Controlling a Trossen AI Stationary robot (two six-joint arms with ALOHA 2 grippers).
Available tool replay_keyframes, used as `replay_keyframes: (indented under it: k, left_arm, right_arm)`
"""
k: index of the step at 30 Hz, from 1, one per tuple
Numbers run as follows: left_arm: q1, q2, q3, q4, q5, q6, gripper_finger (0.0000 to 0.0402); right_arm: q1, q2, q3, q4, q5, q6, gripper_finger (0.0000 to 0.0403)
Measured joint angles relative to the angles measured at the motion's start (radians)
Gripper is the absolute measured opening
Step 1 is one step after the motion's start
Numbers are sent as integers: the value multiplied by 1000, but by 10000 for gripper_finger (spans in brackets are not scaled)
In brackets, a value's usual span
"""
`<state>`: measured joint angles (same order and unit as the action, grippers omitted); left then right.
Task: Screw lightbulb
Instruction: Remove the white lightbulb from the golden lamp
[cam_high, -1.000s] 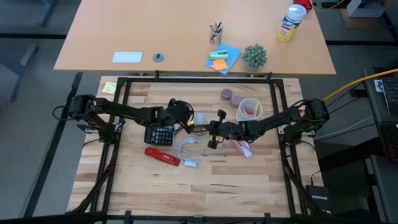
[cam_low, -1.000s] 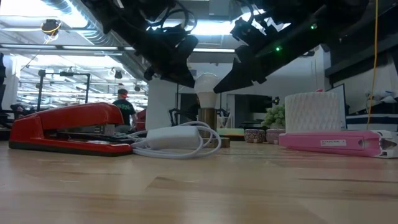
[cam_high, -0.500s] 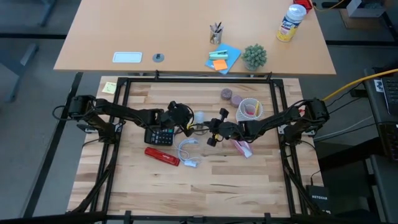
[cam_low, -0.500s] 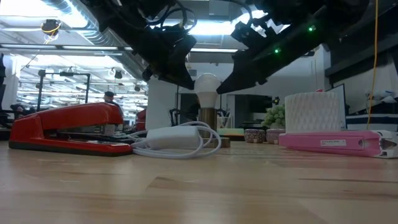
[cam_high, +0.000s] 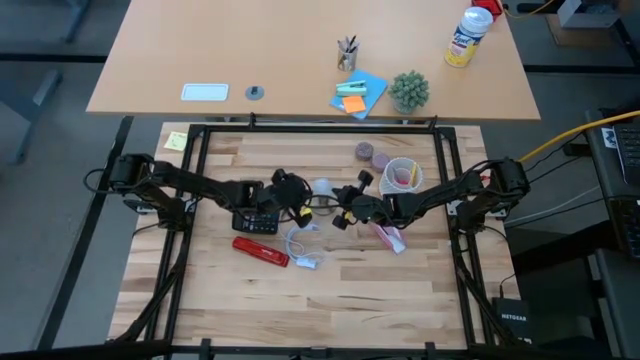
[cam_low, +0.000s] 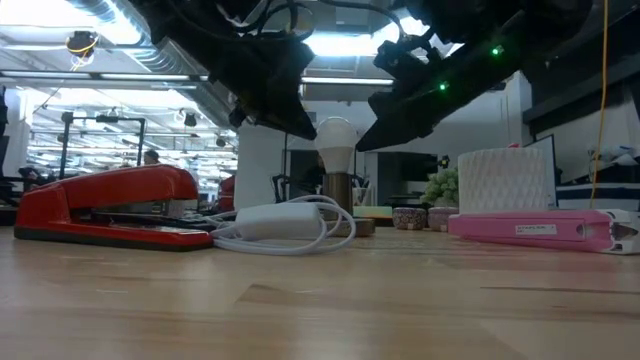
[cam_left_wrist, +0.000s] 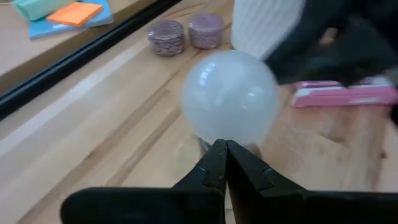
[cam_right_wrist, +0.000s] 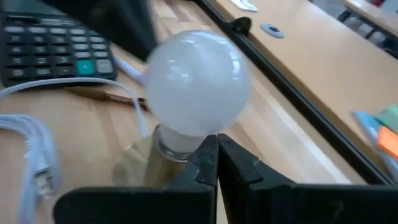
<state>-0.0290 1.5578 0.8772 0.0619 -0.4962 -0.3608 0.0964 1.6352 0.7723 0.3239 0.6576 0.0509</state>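
Observation:
The white lightbulb stands upright with its metal end in a brass socket on the table; it also shows in the left wrist view and the right wrist view. My left gripper is shut, just left of the bulb, its tips at the bulb's lower side. My right gripper is shut, just right of the bulb, its tips at the bulb's neck. In the low view both grippers hang beside the globe. My left gripper has its shut fingertips close against the bulb's lower side, coming slanted down from the table's left; whether they touch it I cannot tell. My right gripper has its shut fingertips at the bulb's neck, coming from the table's right; whether they touch I cannot tell.
A black calculator, a red stapler and a white charger with cable lie near the left arm. A pink flat item, a white ribbed cup and two round discs are on the right.
My left gripper has moved toward the table's near edge, closer to the bulb. My right gripper has moved a little toward the table's far edge and nearer the bulb. The bulb stays upright in its socket.

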Motion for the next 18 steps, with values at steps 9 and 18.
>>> replay_keyframes:
  k: [9,18]
  left_arm:
    - [-45,0,0,6,-190,-30,0]
    - [5,0,0,81,-257,16,0]
  right_arm:
    - [44,-50,1,-39,31,-2,7]
    - [95,-75,1,-28,-20,-2,7]
